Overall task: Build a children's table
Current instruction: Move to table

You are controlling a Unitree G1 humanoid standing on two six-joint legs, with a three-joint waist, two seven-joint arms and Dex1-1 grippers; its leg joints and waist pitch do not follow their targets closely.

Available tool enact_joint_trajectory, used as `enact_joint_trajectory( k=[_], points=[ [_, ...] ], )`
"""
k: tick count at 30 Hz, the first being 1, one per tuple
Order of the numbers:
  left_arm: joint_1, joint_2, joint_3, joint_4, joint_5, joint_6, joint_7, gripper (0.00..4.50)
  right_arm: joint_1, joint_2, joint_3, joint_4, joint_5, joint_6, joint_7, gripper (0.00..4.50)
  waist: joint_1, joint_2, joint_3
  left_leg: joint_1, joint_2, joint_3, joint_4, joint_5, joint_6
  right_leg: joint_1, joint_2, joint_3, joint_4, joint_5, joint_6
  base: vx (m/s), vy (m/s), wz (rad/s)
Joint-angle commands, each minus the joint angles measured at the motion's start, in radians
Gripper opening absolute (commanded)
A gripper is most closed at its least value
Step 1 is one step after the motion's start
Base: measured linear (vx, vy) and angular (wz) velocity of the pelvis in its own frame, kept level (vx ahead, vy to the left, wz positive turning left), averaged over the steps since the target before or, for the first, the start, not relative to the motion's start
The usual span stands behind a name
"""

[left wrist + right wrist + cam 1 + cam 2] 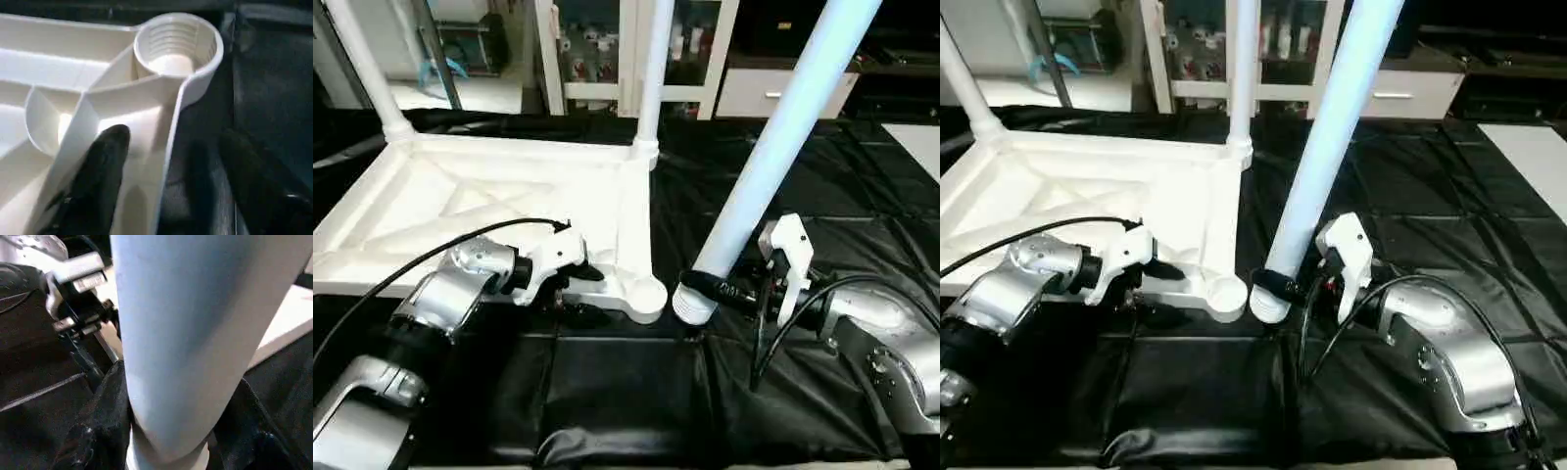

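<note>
White plastic tabletop (509,201) lies underside up on our black-covered surface (626,382), X-ribs showing. We use it as the landmark.

- Two legs already stand in its far corner sockets: one at the far-left corner (367,69), one at the far-right corner (651,78). Both upright.
- Near-right corner socket (648,294) is empty; in the left wrist view its round bore with ridged inner wall is clearly open (176,46).
- Third leg (773,147) is just beside that empty socket, off the tabletop's near-right corner. It tilts, upper end leaning away from the tabletop to the right. Its ringed lower end (693,302) sits near the surface, close to the socket rim but not in it.
- Our right tool (729,289) is clamped on that leg just above the ringed end; black fingers (105,406) wrap either side of the tube in the right wrist view.
- Our left tool (582,279) is at the tabletop's near edge, short of the empty socket. Fingers apart: one (98,181) lies inside on the ribbing, the other outside the edge wall. We cannot tell if they press on the wall.

Beyond the tabletop's far edge: cabinets and white furniture on the floor.
</note>
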Motion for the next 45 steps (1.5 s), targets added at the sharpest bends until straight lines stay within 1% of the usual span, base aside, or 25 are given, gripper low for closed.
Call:
enact_joint_trajectory(
  k=[1,3,5,9,11,12,13,15,16,17,21,23,24,26,29,32,33,34,35,37,39,41,43,44,45],
  points=[
    [-0.024,-0.001,-0.011,0.035,0.032,-0.042,0.005,2.96,-0.003,-0.006,-0.020,-0.019,0.014,0.004,-0.003,1.85,0.002,0.008,-0.061,0.038,0.086,-0.029,-0.096,-0.205,0.006,0.029,-0.058,0.027,-0.064,-0.015,-0.301,0.000,0.000,0.00],
    [-0.035,-0.003,-0.010,0.068,0.052,-0.073,0.020,2.75,-0.005,-0.006,-0.017,-0.019,0.016,0.003,-0.004,1.85,0.004,0.008,-0.060,0.039,0.086,-0.028,-0.099,-0.233,-0.013,0.027,-0.059,0.028,-0.067,-0.054,-0.290,0.000,0.000,0.00],
    [-0.037,-0.005,-0.007,0.076,0.053,-0.078,0.020,2.71,-0.006,-0.006,-0.015,-0.019,0.016,0.003,-0.005,1.85,0.007,0.009,-0.059,0.041,0.086,-0.029,-0.102,-0.253,-0.032,0.024,-0.061,0.029,-0.070,-0.083,-0.274,0.000,0.000,0.00],
    [-0.043,-0.015,-0.002,0.099,0.056,-0.099,0.016,2.32,-0.007,-0.004,-0.007,-0.016,0.005,-0.004,-0.006,1.85,0.008,0.008,-0.059,0.038,0.087,-0.030,-0.104,-0.256,-0.045,0.024,-0.062,0.029,-0.069,-0.085,-0.265,0.000,0.000,0.00],
    [-0.045,-0.017,-0.001,0.107,0.059,-0.106,0.017,2.31,-0.007,-0.003,-0.006,-0.017,0.004,-0.004,-0.006,1.85,0.007,0.009,-0.060,0.035,0.086,-0.031,-0.104,-0.250,-0.044,0.025,-0.063,0.029,-0.069,-0.077,-0.261,0.000,0.000,0.00],
    [-0.048,-0.021,0.002,0.116,0.061,-0.118,0.023,2.20,-0.007,-0.004,-0.004,-0.016,0.001,-0.007,-0.007,1.85,0.007,0.007,-0.060,0.035,0.086,-0.031,-0.104,-0.246,-0.042,0.025,-0.063,0.029,-0.069,-0.074,-0.261,0.000,0.000,0.00],
    [-0.050,-0.023,0.004,0.121,0.062,-0.124,0.025,1.93,-0.007,-0.004,-0.003,-0.015,-0.002,-0.010,-0.007,1.85,0.007,0.007,-0.060,0.035,0.085,-0.030,-0.103,-0.240,-0.038,0.025,-0.063,0.030,-0.069,-0.066,-0.263,0.000,0.000,0.00],
    [-0.055,-0.026,0.006,0.132,0.065,-0.133,0.026,1.90,-0.007,-0.005,-0.002,-0.014,-0.005,-0.013,-0.007,1.85,0.007,0.007,-0.061,0.035,0.085,-0.030,-0.102,-0.229,-0.032,0.025,-0.063,0.029,-0.068,-0.052,-0.266,0.000,0.000,0.00],
    [-0.058,-0.029,0.007,0.141,0.067,-0.143,0.025,1.82,-0.008,-0.006,-0.001,-0.011,-0.008,-0.017,-0.007,1.85,0.007,0.009,-0.062,0.035,0.085,-0.029,-0.101,-0.219,-0.030,0.026,-0.062,0.029,-0.068,-0.036,-0.269,0.000,0.000,0.00],
    [-0.061,-0.031,0.007,0.148,0.069,-0.149,0.025,1.51,-0.008,-0.007,0.001,-0.009,-0.013,-0.021,-0.006,1.85,0.008,0.009,-0.062,0.035,0.086,-0.030,-0.101,-0.215,-0.027,0.026,-0.063,0.029,-0.067,-0.029,-0.272,0.000,0.000,0.00],
    [-0.070,-0.037,0.002,0.164,0.081,-0.166,0.020,1.33,-0.006,-0.007,0.002,-0.008,-0.019,-0.030,-0.008,1.85,0.008,0.011,-0.061,0.036,0.087,-0.029,-0.103,-0.231,-0.032,0.026,-0.063,0.029,-0.068,-0.040,-0.276,0.000,0.000,0.00],
    [-0.075,-0.037,-0.006,0.175,0.094,-0.177,0.016,0.98,-0.005,-0.007,0.002,-0.007,-0.021,-0.033,-0.008,1.85,0.007,0.010,-0.060,0.035,0.087,-0.029,-0.104,-0.236,-0.032,0.026,-0.063,0.029,-0.069,-0.043,-0.274,0.000,0.000,0.00],
    [-0.077,-0.034,-0.012,0.180,0.102,-0.181,0.015,0.95,-0.005,-0.006,0.002,-0.008,-0.021,-0.033,-0.008,1.85,0.007,0.014,-0.060,0.036,0.087,-0.030,-0.104,-0.238,-0.034,0.025,-0.063,0.029,-0.069,-0.044,-0.273,0.000,0.000,0.00],
    [-0.079,-0.031,-0.024,0.192,0.116,-0.195,0.012,0.93,-0.005,-0.006,0.002,-0.008,-0.021,-0.034,-0.010,1.85,0.007,0.011,-0.059,0.036,0.087,-0.029,-0.104,-0.244,-0.035,0.025,-0.064,0.030,-0.070,-0.048,-0.273,0.000,0.000,0.00],
    [-0.078,-0.025,-0.034,0.196,0.128,-0.202,0.002,0.55,-0.005,-0.007,0.002,-0.006,-0.022,-0.036,-0.011,1.85,0.007,0.011,-0.060,0.036,0.088,-0.029,-0.104,-0.234,-0.032,0.026,-0.064,0.030,-0.069,-0.034,-0.276,0.000,0.000,0.00],
    [-0.073,-0.016,-0.043,0.195,0.142,-0.202,-0.012,0.52,-0.007,-0.008,0.001,-0.003,-0.024,-0.038,-0.011,1.85,0.007,0.012,-0.060,0.036,0.088,-0.029,-0.105,-0.225,-0.027,0.026,-0.064,0.030,-0.069,-0.028,-0.277,0.000,0.000,0.00],
    [-0.073,-0.015,-0.042,0.195,0.142,-0.203,-0.012,0.35,-0.008,-0.008,0.001,-0.002,-0.024,-0.038,-0.010,1.85,0.006,0.011,-0.060,0.034,0.088,-0.030,-0.105,-0.221,-0.027,0.028,-0.064,0.029,-0.067,-0.021,-0.277,0.000,0.000,0.00],
    [-0.073,-0.013,-0.038,0.198,0.145,-0.203,-0.016,0.35,-0.010,-0.007,0.000,0.000,-0.026,-0.039,-0.010,1.85,0.003,0.012,-0.060,0.031,0.088,-0.031,-0.105,-0.213,-0.026,0.030,-0.064,0.028,-0.065,-0.009,-0.279,0.000,0.000,0.00],
    [-0.074,-0.013,-0.034,0.202,0.147,-0.204,-0.017,0.18,-0.011,-0.006,-0.001,0.001,-0.027,-0.039,-0.009,1.85,0.003,0.012,-0.060,0.034,0.088,-0.030,-0.104,-0.217,-0.023,0.028,-0.064,0.029,-0.067,-0.009,-0.282,0.000,0.000,0.00],
    [-0.076,-0.012,-0.029,0.207,0.149,-0.203,-0.017,0.16,-0.013,-0.004,-0.002,0.004,-0.029,-0.039,-0.008,1.85,0.003,0.008,-0.060,0.035,0.088,-0.028,-0.104,-0.213,-0.019,0.028,-0.065,0.029,-0.068,-0.008,-0.286,0.000,0.000,0.00],
    [-0.074,-0.012,-0.024,0.208,0.150,-0.194,-0.011,0.09,-0.019,0.002,-0.004,0.009,-0.030,-0.038,-0.014,1.85,0.004,0.013,-0.061,0.034,0.088,-0.028,-0.102,-0.193,-0.011,0.030,-0.065,0.029,-0.064,0.013,-0.292,0.000,0.000,0.00],
    [-0.057,-0.011,-0.017,0.187,0.144,-0.165,-0.007,0.03,-0.034,0.016,-0.009,0.028,-0.044,-0.030,-0.051,1.85,0.002,0.011,-0.061,0.033,0.087,-0.028,-0.102,-0.186,-0.008,0.031,-0.065,0.028,-0.063,0.024,-0.297,0.000,0.000,0.00],
    [-0.029,-0.017,-0.005,0.141,0.125,-0.107,0.000,0.03,-0.059,0.041,-0.020,0.069,-0.072,-0.022,-0.120,1.85,-0.001,0.011,-0.060,0.032,0.087,-0.027,-0.103,-0.190,-0.015,0.030,-0.065,0.028,-0.064,0.006,-0.300,0.000,0.000,0.00],
    [-0.015,-0.020,0.000,0.116,0.114,-0.082,0.000,0.03,-0.070,0.054,-0.028,0.087,-0.081,-0.018,-0.151,1.85,-0.004,0.012,-0.059,0.032,0.087,-0.027,-0.105,-0.202,-0.025,0.029,-0.065,0.028,-0.065,-0.019,-0.301,0.000,0.000,0.00],
    [0.009,-0.027,0.009,0.070,0.097,-0.030,0.004,0.03,-0.089,0.079,-0.046,0.118,-0.088,-0.004,-0.203,1.85,-0.006,0.011,-0.059,0.036,0.086,-0.025,-0.104,-0.212,-0.034,0.026,-0.063,0.029,-0.066,-0.036,-0.300,0.000,0.000,0.00]
  ],
)
